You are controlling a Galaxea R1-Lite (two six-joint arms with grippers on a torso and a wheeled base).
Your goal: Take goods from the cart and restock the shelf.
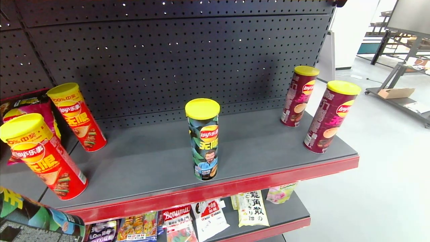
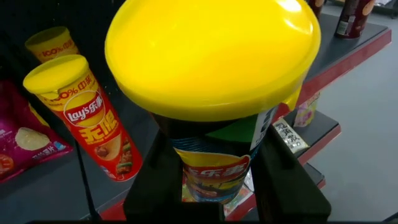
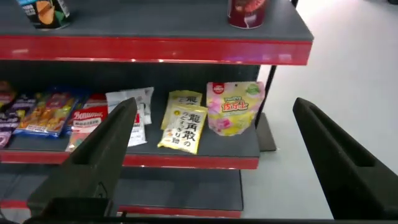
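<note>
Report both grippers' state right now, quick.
Left gripper: shut on the teal chip can with the yellow lid.
Right gripper: open, fingers spread, holding nothing.

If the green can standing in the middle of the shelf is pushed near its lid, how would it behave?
The green can is tall and narrow, standing upright, so it would probably tip. Its round body would likely roll once down. It looks stiff.
</note>
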